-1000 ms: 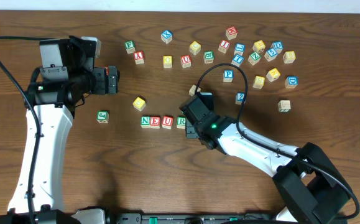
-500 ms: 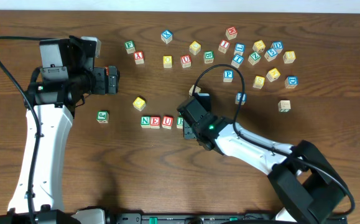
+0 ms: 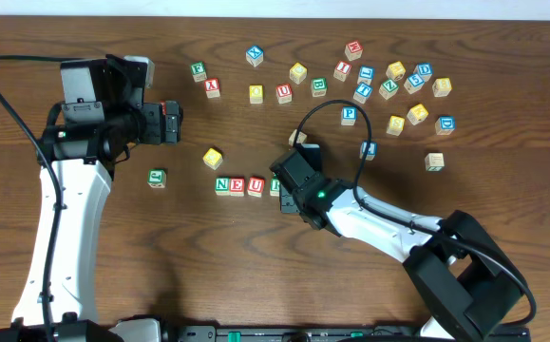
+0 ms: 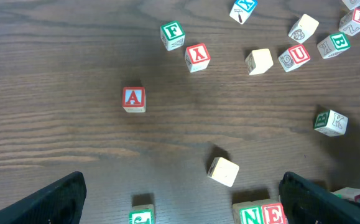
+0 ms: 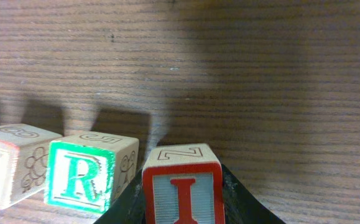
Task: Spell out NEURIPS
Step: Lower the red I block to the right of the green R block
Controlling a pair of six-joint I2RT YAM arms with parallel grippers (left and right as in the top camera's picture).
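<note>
The brown wooden bench (image 3: 256, 266) is carrying everything. The left arm (image 3: 66, 218) is reaching up along the bench's left side, and the right arm (image 3: 388, 228) is stretching in from the lower right toward the middle. The left hand (image 3: 172, 122) is hovering above bare wood with its jaws standing wide apart and nothing between them.

The right hand (image 3: 281, 188) is sitting low at the right end of a short row of cubes. Its black fingers (image 5: 245, 202) are pressing in on both sides of the red I cube (image 5: 181, 193), gripping it.

That cube is standing just beside the green R cube (image 5: 83, 180), with a narrow gap showing between them. To the left, the row is reading green N cube (image 3: 221, 185), red E cube (image 3: 238, 185) and red U cube (image 3: 256, 185), side by side.

The blue P cube (image 3: 350, 114) is lying apart, farther back and to the right. A yellow-faced cube (image 3: 213, 157) is resting tilted just behind the row's left end. A loose scatter of other letter cubes (image 3: 369, 81) is spreading along the far side, and a lone green cube (image 3: 157, 178) is sitting left of the row.
</note>
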